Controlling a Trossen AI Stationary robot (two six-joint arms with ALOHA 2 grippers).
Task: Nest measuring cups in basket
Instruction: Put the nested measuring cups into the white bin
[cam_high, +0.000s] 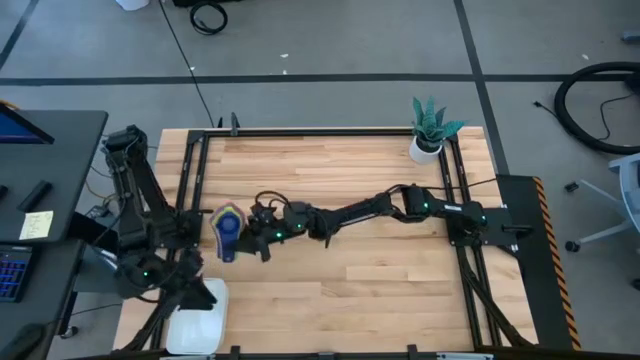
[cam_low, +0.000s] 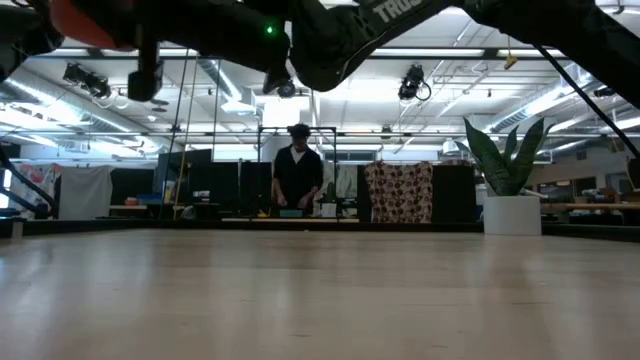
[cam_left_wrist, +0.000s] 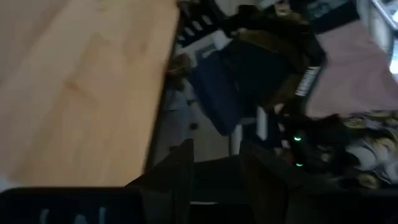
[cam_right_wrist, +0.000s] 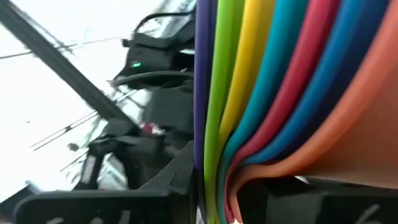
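The measuring cups (cam_high: 229, 231) are nested into one stack, their handles showing as purple, green, yellow, teal, red, blue and orange bands (cam_right_wrist: 280, 81). My right gripper (cam_high: 253, 236) reaches across from the table's right and is shut on the stack at the table's middle left. In the low view the stack's orange part (cam_low: 85, 25) hangs high above the tabletop. The white basket (cam_high: 196, 322) lies at the near left corner. My left gripper (cam_left_wrist: 214, 180) stands open with nothing between its fingers, above the basket's far edge (cam_high: 197, 293). My right gripper pinches the bundle of stacked handles (cam_right_wrist: 217, 180) between its two fingers (cam_right_wrist: 177, 177), which come about level from the table's right. The cups' bowls (cam_high: 226, 226) point toward the table's far side. The stack is lifted clear of the table.
A white potted plant (cam_high: 430, 130) stands at the far right corner of the wooden table (cam_high: 340, 290). A black frame rail (cam_high: 186, 170) runs along the table's left side. A person (cam_low: 297, 180) stands in the room far behind the table.
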